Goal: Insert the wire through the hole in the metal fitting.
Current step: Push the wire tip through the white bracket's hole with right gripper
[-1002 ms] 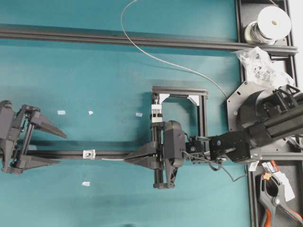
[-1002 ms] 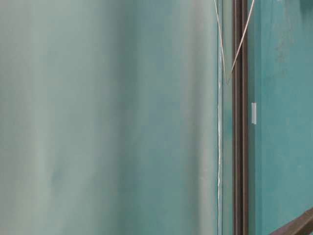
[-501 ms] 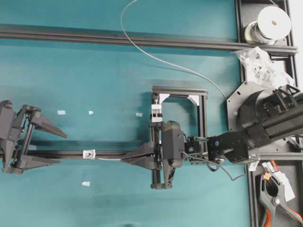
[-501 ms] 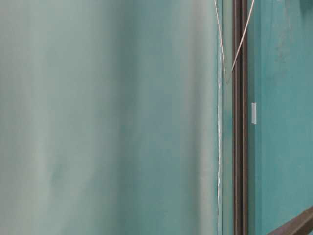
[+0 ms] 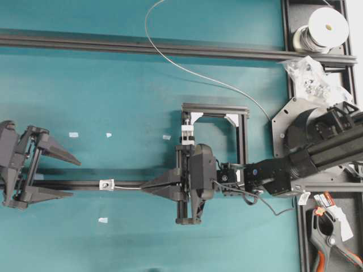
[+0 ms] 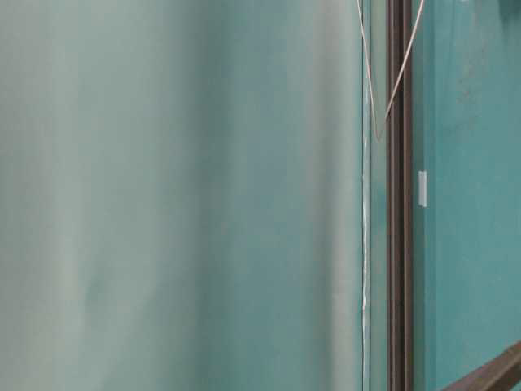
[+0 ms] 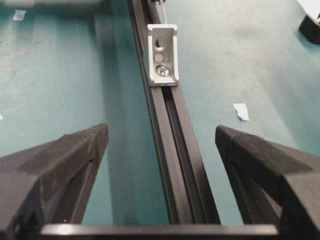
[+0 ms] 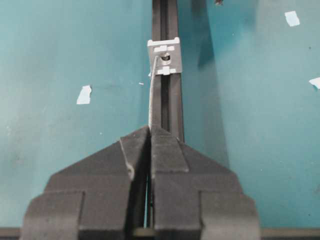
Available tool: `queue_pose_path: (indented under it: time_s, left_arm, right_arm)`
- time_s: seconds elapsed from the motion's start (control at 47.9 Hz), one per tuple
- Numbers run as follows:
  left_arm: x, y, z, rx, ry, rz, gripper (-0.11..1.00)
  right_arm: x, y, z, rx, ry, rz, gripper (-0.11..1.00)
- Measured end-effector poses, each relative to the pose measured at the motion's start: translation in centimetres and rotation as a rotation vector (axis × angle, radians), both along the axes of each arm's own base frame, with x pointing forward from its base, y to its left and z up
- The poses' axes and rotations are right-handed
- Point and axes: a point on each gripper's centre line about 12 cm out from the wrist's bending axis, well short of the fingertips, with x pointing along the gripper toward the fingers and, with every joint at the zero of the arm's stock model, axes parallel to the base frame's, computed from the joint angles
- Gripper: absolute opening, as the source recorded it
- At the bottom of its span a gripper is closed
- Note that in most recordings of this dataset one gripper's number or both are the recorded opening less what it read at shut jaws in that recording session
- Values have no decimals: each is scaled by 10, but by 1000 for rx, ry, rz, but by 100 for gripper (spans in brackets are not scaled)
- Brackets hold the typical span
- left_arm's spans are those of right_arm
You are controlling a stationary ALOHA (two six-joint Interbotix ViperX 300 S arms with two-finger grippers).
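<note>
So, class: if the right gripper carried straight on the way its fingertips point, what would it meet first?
The right gripper, shut on the wire, points along the black rail at the metal fitting. That bracket probably comes first; the wire tip already looks level with it.

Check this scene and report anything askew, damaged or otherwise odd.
Nothing is damaged or spilled. One oddity: the wire held by the right end effector bows slightly, its tip meeting the metal fitting left of the central hole. In this view I cannot tell whether it has entered. The left end effector waits open.
</note>
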Motion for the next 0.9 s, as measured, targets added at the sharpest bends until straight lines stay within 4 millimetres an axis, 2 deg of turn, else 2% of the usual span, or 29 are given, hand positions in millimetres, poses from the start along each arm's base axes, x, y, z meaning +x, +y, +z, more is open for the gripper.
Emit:
queue_pose_path:
  time_s: [0.897]
  left_arm:
    - [2,-1,1,0,-6,-2,74]
  right_arm:
    - [2,-6,-4,-8,12,-20,-1]
